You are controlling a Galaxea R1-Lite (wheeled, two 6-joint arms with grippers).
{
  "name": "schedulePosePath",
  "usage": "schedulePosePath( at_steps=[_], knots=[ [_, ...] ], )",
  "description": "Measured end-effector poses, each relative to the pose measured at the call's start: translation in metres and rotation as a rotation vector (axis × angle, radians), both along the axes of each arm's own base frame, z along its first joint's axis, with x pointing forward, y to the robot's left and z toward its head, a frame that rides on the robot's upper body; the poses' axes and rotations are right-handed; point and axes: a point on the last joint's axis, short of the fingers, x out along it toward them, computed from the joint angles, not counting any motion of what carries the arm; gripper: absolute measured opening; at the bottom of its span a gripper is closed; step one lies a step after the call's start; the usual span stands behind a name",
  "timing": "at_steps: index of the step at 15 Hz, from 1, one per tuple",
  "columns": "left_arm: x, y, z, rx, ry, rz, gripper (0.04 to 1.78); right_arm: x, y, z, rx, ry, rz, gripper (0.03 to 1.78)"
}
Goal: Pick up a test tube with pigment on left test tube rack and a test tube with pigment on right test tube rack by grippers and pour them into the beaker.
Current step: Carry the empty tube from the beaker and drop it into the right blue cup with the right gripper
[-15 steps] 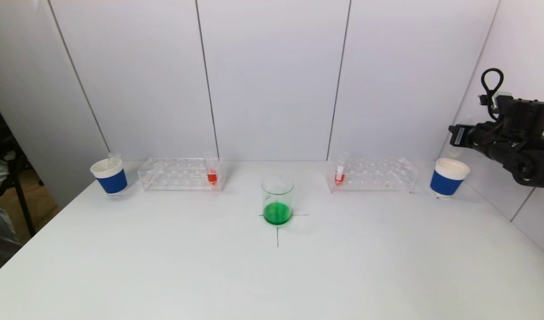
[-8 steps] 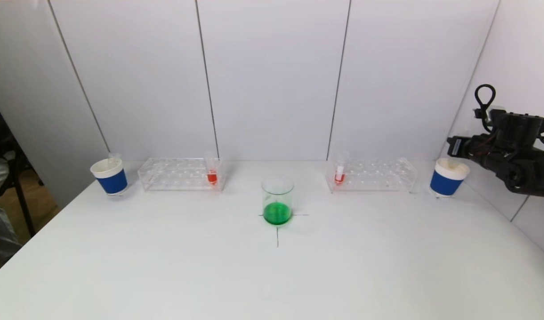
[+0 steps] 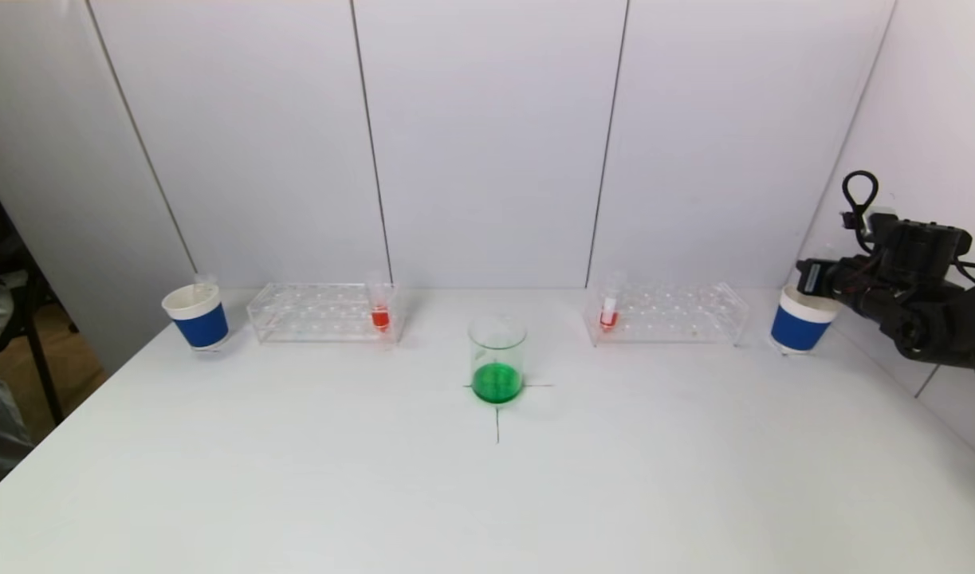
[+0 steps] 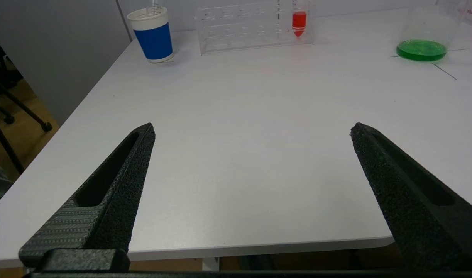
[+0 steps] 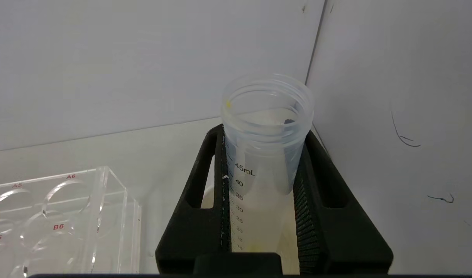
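Note:
The beaker point(image 3: 497, 359) with green liquid stands mid-table. A tube with red pigment point(image 3: 380, 307) stands in the left rack point(image 3: 320, 312), and another point(image 3: 609, 307) in the right rack point(image 3: 666, 313). My right gripper point(image 3: 814, 275) is over the right blue cup point(image 3: 800, 320) and is shut on a clear, empty graduated tube point(image 5: 264, 146), held upright with its lower end in the cup's mouth. My left gripper point(image 4: 251, 129) is open and empty near the table's front edge, out of the head view.
A second blue cup point(image 3: 198, 316) holding a clear tube stands left of the left rack. The side wall is close to the right arm. A black cross is marked under the beaker. The right rack's corner point(image 5: 66, 216) is beside the right gripper.
My right arm has come down with the empty tube, from above the right blue cup to its rim. Nothing else has moved.

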Motion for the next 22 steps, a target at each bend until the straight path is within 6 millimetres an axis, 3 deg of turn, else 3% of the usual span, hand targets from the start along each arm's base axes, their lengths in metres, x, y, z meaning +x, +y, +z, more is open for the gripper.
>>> schedulePosePath(
  at_steps=[5,17,20,22],
  knots=[
    [0.0,0.0,0.0,0.0,0.0,0.0,1.77,-0.007,0.002,-0.007,-0.005,0.006,0.002,0.52],
    [0.0,0.0,0.0,0.001,0.0,0.0,1.77,-0.014,0.004,-0.004,-0.004,0.008,0.006,0.53],
    [0.0,0.0,0.0,0.0,0.0,0.0,1.77,-0.015,0.004,-0.003,-0.005,0.006,0.005,0.69],
    [0.0,0.0,0.0,0.0,0.0,0.0,1.77,-0.015,0.005,-0.002,-0.006,0.003,0.007,0.93]
  ],
)
